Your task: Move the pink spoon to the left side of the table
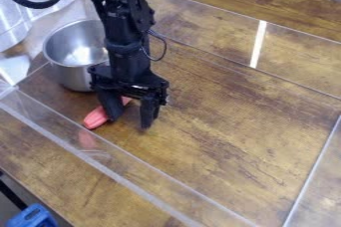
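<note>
The pink spoon (98, 118) lies on the dark wood-grain table (226, 121) near the front acrylic wall, just in front of the steel pot. Only its salmon-pink handle shows; the metal bowl is hidden behind the gripper. My gripper (126, 114) points straight down with its black fingers (148, 113) spread apart, open, standing over the spoon's right end. One finger is beside the handle, the other to its right. Nothing is held.
A round steel pot (78, 50) stands at the back left, close behind the arm. Clear acrylic walls (147, 176) border the table along the front and sides. Bare wood stretches to the right of the gripper.
</note>
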Tool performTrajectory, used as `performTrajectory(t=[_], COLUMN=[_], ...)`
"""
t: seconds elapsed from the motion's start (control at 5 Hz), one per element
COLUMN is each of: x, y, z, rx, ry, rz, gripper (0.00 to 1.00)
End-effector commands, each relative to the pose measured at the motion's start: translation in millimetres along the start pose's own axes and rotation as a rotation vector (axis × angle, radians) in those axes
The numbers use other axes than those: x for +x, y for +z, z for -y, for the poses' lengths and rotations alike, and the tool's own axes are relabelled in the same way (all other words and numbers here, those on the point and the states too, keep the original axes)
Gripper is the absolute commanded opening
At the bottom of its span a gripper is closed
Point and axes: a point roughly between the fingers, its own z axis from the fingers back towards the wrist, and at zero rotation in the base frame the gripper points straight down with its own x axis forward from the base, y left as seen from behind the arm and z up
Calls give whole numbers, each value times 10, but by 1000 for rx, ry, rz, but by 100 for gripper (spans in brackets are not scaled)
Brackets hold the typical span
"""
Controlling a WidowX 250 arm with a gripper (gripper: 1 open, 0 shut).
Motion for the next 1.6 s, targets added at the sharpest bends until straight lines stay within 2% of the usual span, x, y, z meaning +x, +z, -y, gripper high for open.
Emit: performTrajectory(t=[0.0,0.4,0.8,1.2,1.4], x=[125,211,154,143,186], y=[111,187,87,168,114], z=[-37,122,99,166,217], rx=[-3,-3,2,8,11], ry=[27,-18,20,20,25], rz=[60,65,67,69,70], gripper=[0,0,0,0,0])
